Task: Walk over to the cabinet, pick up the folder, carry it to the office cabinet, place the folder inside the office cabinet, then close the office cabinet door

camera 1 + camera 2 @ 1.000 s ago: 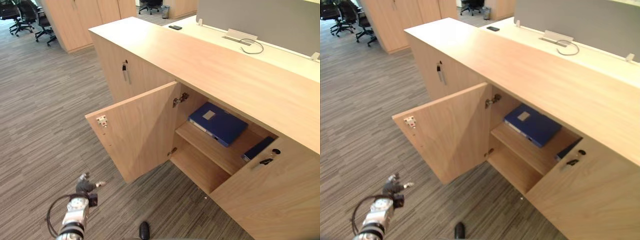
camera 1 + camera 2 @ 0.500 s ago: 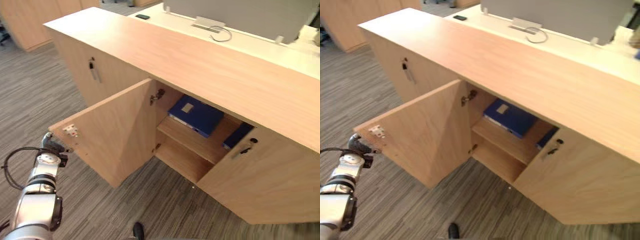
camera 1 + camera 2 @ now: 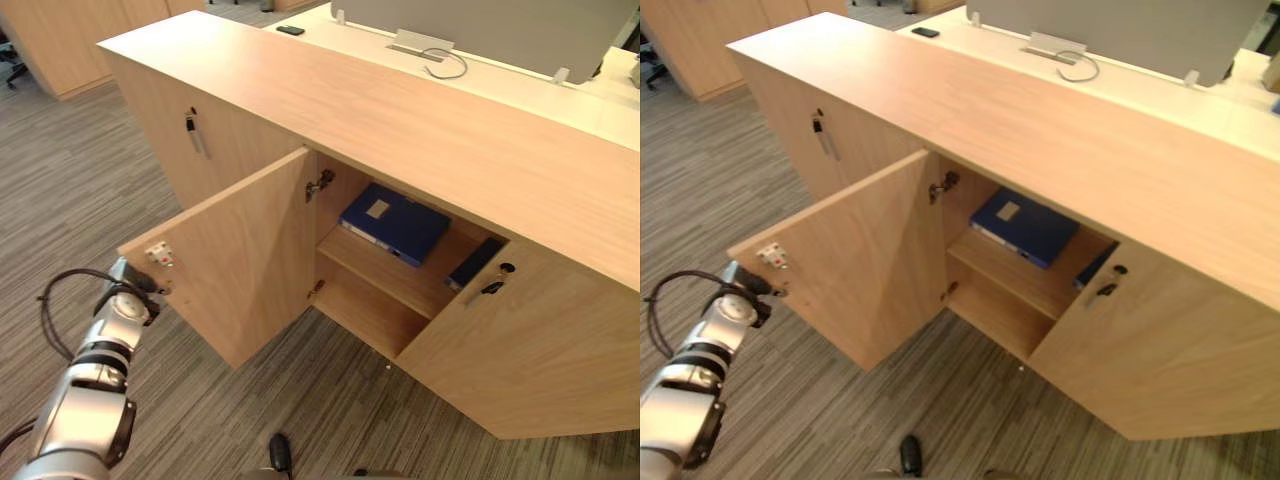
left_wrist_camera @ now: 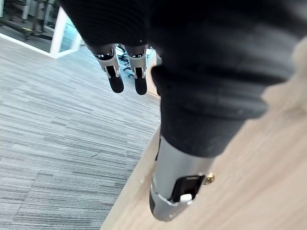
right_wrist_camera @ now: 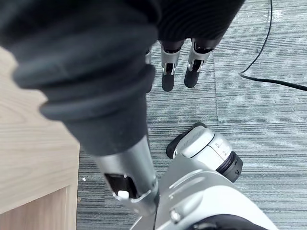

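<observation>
The door could be left ajar, or fingers pinched, if the left hand, held at its free edge with fingers relaxed and nothing grasped, slid off in the push. The right hand was seen straight-fingered and empty. The folder was laid flat on the cabinet's upper shelf, long axis along the shelf front, spine turned toward the opening
</observation>
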You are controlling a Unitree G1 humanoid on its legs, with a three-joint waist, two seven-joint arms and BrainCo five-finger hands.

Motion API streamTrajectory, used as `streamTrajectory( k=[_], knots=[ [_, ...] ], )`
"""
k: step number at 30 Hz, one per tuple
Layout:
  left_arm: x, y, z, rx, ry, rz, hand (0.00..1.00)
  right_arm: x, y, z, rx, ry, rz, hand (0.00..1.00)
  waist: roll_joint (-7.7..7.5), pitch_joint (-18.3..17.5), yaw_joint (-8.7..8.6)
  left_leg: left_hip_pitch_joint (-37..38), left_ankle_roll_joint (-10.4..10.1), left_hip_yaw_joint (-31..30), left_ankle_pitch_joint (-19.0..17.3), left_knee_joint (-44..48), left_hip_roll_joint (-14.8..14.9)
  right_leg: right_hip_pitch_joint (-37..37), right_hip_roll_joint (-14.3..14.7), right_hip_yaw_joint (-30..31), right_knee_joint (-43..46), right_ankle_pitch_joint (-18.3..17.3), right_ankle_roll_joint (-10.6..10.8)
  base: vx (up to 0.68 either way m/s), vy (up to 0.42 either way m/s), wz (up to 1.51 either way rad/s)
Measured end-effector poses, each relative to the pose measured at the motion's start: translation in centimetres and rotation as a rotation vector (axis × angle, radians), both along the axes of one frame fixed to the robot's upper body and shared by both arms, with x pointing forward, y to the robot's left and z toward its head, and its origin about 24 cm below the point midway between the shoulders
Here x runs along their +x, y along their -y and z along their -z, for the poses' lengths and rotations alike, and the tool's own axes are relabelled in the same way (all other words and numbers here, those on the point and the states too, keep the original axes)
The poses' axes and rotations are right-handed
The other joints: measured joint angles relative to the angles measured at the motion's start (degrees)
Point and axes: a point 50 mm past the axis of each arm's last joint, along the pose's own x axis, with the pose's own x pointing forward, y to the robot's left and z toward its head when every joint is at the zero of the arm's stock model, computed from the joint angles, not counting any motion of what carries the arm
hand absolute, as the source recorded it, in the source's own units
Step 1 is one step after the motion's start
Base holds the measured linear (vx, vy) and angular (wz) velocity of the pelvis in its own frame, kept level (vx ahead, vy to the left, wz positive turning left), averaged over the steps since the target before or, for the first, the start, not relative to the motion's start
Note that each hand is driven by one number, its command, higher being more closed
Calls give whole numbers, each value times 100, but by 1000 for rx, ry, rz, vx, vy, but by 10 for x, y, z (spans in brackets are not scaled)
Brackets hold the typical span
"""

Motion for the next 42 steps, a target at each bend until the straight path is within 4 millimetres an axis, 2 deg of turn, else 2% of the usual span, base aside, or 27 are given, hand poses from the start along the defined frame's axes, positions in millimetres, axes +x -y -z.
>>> streamTrajectory(
  k=[2, 4, 5, 7, 10, 14, 16, 17, 18, 20, 21, 22, 23, 24, 26, 28, 29, 30, 31, 33, 34, 35, 37, 38, 40, 41, 42],
  knots=[
    [-4, 29, 13, 7, -7, 127, 0, 0, 0, 0, -6, -5, 0, 0, 43, 8, 4, -26, 20, -172, -13, -1, -78, 12, -52, -92, 37, -3, 4, -160, 79, 35],
    [-22, 81, 44, -53, -58, 331, 0, 9, 2, -1, -14, 11, -8, 0, 65, -29, 9, -93, 19, -272, -12, -1, -192, -16, -153, -94, 37, -67, 92, -157, 84, 31],
    [-28, 93, 51, -81, -71, 368, 0, 11, 3, -1, -18, 16, -10, 0, 88, -33, 7, -93, 19, -282, -11, -1, -207, -18, -165, -95, 43, -86, 109, -117, 47, 9],
    [-52, 146, 70, -207, -100, 545, 0, 15, 7, -2, -43, 21, -35, 0, 184, -102, 13, -103, 27, -308, -1, -1, -262, -57, -203, -79, 80, -178, 118, -114, 38, 2],
    [-78, 196, 84, -397, -178, 706, 0, 20, 8, -3, -57, 26, -71, 0, 259, -230, -9, -212, 74, -258, 38, -1, -262, -189, -189, 80, 63, -179, 119, -55, 34, -16],
    [-133, 225, 119, -755, -422, 719, 0, 33, 8, -4, -61, 36, -146, 0, 253, -210, -106, -342, 146, -27, 94, 1, -198, -397, -162, 380, -117, -158, 149, -2, 44, -55],
    [-142, 226, 124, -872, -467, 680, 0, 48, 9, -6, -73, 55, -196, 0, 245, -68, -95, -488, 204, 250, 134, 8, -131, -635, -182, 424, -147, -47, 223, -1, 51, -66],
    [-143, 222, 125, -926, -482, 646, 0, 60, 12, -8, -95, 69, -254, 0, 252, 64, -51, -509, 218, 526, 152, 24, -24, -724, -269, 100, -253, 11, 135, -11, 40, -114],
    [-146, 215, 128, -979, -488, 595, 0, 73, 16, -12, -123, 81, -332, 0, 256, 94, 28, -521, 248, 851, 120, 33, 111, -782, -456, -804, -366, 132, -55, -5, 27, -127],
    [-146, 199, 131, -1033, -480, 508, 0, 92, 14, -16, -142, 113, -444, 0, 251, 91, 89, -452, 203, 1257, 81, 35, 292, -744, -706, -2336, -474, 310, -211, 53, -83, -133],
    [-144, 192, 131, -1043, -472, 477, 0, 97, 8, -16, -137, 129, -484, 0, 213, 91, 95, -350, 167, 1455, 64, 35, 323, -661, -772, -2576, -552, 580, -138, 78, -137, -109],
    [-144, 188, 133, -1050, -473, 453, 0, 98, 6, -15, -128, 130, -504, 0, 193, 104, 88, -254, 134, 1540, 43, 35, 316, -617, -778, -2460, -578, 764, -54, 40, -99, -67],
    [-143, 184, 137, -1070, -473, 408, 0, 96, 5, -15, -121, 126, -504, 0, 206, 115, -4, -47, 45, 1671, 0, 34, 331, -506, -766, -2203, -568, 989, 236, 33, -135, -63],
    [-146, 180, 140, -1111, -463, 350, 0, 94, 8, -15, -126, 120, -506, 0, 252, 85, -8, 130, -68, 1812, -59, 32, 420, -435, -654, -2075, -590, 965, 278, 63, -190, -71],
    [-150, 178, 148, -1172, -461, 264, 0, 86, 9, -14, -123, 104, -498, 0, 305, 31, -29, 288, -220, 1975, -112, 42, 615, -352, -457, -1946, -642, 874, 220, 90, -215, -58],
    [-151, 177, 155, -1223, -464, 184, 0, 82, 7, -12, -112, 101, -473, 0, 274, 43, -61, 139, -348, 2030, -410, 635, 951, -351, -318, -1889, -555, 703, 120, 84, -225, -28],
    [-152, 177, 158, -1267, -463, 133, 0, 79, 9, -12, -109, 96, -452, 0, 271, 46, -67, -67, -413, 2030, -733, 1350, 1273, -340, -199, -1829, -480, 619, 63, 90, -212, -24],
    [-154, 177, 160, -1286, -464, 105, 0, 77, 10, -12, -110, 91, -443, 0, 268, 49, -64, -139, -413, 2030, -891, 1673, 1440, -316, -127, -1798, -461, 590, 39, 210, -311, -38],
    [-161, 173, 167, -1325, -464, 13, 0, 66, 14, -10, -103, 65, -401, 0, 289, 47, -54, -278, -343, 1990, -1159, 2554, 1873, -122, 86, -1720, -467, 495, -60, 224, -284, -34],
    [-163, 168, 170, -1337, -448, -51, 0, 58, 15, -9, -98, 50, -368, 0, 285, 47, -31, -412, -310, 1787, -1194, 3155, 2102, 1, 182, -1608, -467, 467, -106, 176, -198, -33],
    [-163, 163, 171, -1358, -410, -111, 0, 53, 17, -9, -95, 40, -341, 0, 280, 50, -12, -744, -254, 1217, -1125, 3893, 2182, 92, 202, -1446, -466, 406, -177, 151, -63, -60],
    [-164, 159, 173, -1366, -371, -179, 0, 54, 21, -10, -106, 36, -331, 0, 239, 79, 64, -904, -526, 531, -1480, 4083, 1936, 103, 129, -1229, -444, 397, -191, 168, -31, -88],
    [-169, 148, 176, -1363, -323, -275, 0, 59, 21, -11, -116, 45, -331, 0, 202, 104, 181, -890, -656, -415, -1964, 3830, 1231, 105, -43, -795, -383, 396, -193, 68, 123, -105],
    [-170, 145, 177, -1361, -310, -302, 0, 60, 21, -11, -116, 48, -331, 0, 206, 103, 197, -874, -657, -628, -2006, 3646, 1060, 103, -64, -692, -360, 395, -193, 62, 189, -87],
    [-177, 132, 181, -1358, -253, -420, 0, 61, 17, -10, -108, 53, -329, 0, 257, 75, 264, -697, -723, -1414, -1848, 2559, 599, 78, -47, -480, -295, 368, -105, 57, 216, -81],
    [-183, 127, 185, -1336, -243, -476, 0, 61, 12, -9, -98, 56, -326, 0, 318, 32, 288, -644, -529, -1587, -1404, 2384, 549, 63, 37, -354, -296, 321, 15, 55, 201, -64],
    [-188, 120, 189, -1307, -243, -532, 0, 61, 3, -7, -78, 62, -316, 0, 180, 30, 247, -574, -541, -1502, -1374, 2328, 495, 104, -32, -314, -302, 320, 80, 61, 172, -36]
  ],
)
